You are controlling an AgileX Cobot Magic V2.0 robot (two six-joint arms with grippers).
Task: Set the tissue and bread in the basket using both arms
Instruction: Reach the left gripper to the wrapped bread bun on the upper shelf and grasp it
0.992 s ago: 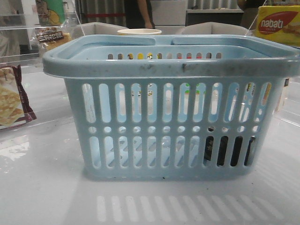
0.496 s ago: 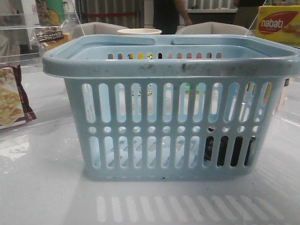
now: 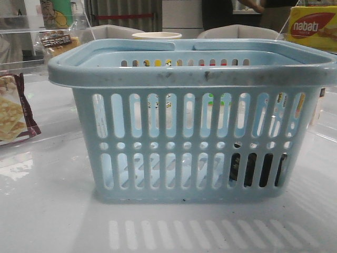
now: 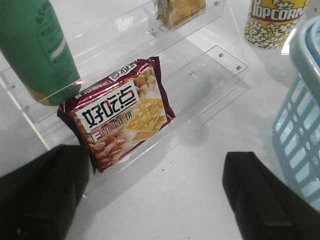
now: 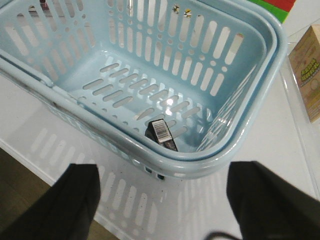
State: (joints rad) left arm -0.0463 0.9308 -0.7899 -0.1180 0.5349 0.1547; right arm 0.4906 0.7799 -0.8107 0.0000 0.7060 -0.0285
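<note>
Bright, even overhead light; glare on glossy table (image 3: 47, 211), slotted basket (image 3: 195, 132) shadow in front. Soft focus, background slightly blurred.

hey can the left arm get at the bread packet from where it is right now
Probably yes. The left pincer is open and empty above bare table, and the bread lies on the clear shelf beyond the cracker bag, with nothing over it, though the arm must pass that bag.
</note>
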